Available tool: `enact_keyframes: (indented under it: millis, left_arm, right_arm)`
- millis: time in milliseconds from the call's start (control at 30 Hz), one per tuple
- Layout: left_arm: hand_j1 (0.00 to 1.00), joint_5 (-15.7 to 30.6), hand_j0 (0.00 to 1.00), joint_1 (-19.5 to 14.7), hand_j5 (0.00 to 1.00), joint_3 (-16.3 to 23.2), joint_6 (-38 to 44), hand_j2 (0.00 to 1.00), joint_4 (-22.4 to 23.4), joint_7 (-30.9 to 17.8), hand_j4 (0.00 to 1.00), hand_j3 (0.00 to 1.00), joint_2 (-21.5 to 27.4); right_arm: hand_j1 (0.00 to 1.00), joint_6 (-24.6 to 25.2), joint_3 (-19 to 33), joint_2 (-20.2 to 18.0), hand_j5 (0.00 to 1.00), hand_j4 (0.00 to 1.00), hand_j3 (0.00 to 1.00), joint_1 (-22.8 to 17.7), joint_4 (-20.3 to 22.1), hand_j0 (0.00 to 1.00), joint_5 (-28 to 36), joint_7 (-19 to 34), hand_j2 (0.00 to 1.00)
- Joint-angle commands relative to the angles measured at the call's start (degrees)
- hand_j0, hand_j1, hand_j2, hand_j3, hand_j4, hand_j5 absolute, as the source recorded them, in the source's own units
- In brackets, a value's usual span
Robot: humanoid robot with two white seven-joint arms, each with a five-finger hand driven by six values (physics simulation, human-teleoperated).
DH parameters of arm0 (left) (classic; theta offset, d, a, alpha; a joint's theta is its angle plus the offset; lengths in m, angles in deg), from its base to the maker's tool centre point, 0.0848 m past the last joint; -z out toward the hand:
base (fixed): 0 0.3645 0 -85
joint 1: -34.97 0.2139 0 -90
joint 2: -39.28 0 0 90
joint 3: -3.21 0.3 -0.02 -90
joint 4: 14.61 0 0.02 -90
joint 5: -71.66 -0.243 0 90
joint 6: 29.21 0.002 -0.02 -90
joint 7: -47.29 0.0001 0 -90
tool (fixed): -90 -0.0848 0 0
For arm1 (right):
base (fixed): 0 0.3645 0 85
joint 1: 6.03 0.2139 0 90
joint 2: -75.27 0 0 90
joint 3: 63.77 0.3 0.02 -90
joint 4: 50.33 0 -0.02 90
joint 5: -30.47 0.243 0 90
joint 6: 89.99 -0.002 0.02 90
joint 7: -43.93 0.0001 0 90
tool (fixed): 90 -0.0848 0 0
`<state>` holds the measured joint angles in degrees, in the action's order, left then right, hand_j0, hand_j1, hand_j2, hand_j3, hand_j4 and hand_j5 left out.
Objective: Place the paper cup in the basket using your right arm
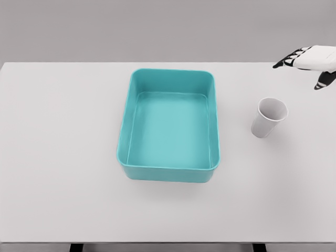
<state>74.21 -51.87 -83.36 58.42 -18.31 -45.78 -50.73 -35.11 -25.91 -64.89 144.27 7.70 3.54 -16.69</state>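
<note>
The paper cup (269,117) stands upright on the white table (58,157), at about three o'clock from the teal basket (170,126) and clearly apart from its right wall. Its open mouth faces upward and nothing is seen inside it. The basket sits near the middle of the table and holds nothing.

The right hand (310,62) is seen at the picture's right edge, at roughly one o'clock from the cup and well apart from it. Its dark fingers (286,61) are spread and released; nothing is grasped. The left hand is not in view.

The step in hand is judged to be the reach toward the cup, so the task is barely begun. It would be done well if the hand were brought down toward seven o'clock with the fingers kept apart, so that the cup's side wall is enclosed from the right. The thin wall is likely to crush or tip, so a light closure around the middle of the cup would be advised, and the rim should not be knocked on approach.
</note>
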Motion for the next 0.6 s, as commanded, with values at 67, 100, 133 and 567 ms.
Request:
enact_keyframes:
  millis: [67, 100, 133, 567]
  left_arm:
    - [1.00, 0.0, 1.00, 0.0, 1.00, 0.0, 0.0, 1.00, 0.0, 0.0, 1.00, 1.00, 0.0]
    - [1.00, 0.0, 1.00, 0.0, 1.00, 0.0, 0.0, 1.00, 0.0, 0.0, 1.00, 1.00, 0.0]
    - [1.00, 0.0, 1.00, 0.0, 1.00, 0.1, 0.0, 1.00, 0.0, 0.0, 1.00, 1.00, 0.0]
    - [1.00, 0.0, 1.00, 0.0, 1.00, 0.0, 0.0, 1.00, 0.0, 0.0, 1.00, 1.00, 0.0]
  right_arm:
    - [1.00, 0.1, 0.0, -0.5, 1.00, 1.00, 1.00, 0.0, 0.1, 1.00, 0.6, -0.5, 1.00]
    - [1.00, 0.1, 0.0, -0.7, 1.00, 1.00, 1.00, 0.0, 0.1, 1.00, 2.0, -2.0, 1.00]
    - [1.00, 0.1, -0.4, -1.6, 1.00, 1.00, 1.00, -0.1, 0.0, 1.00, 4.4, -4.5, 1.00]
    - [1.00, 0.1, -14.1, -12.9, 1.00, 1.00, 1.00, -6.4, 3.8, 1.00, 29.1, -25.9, 1.00]
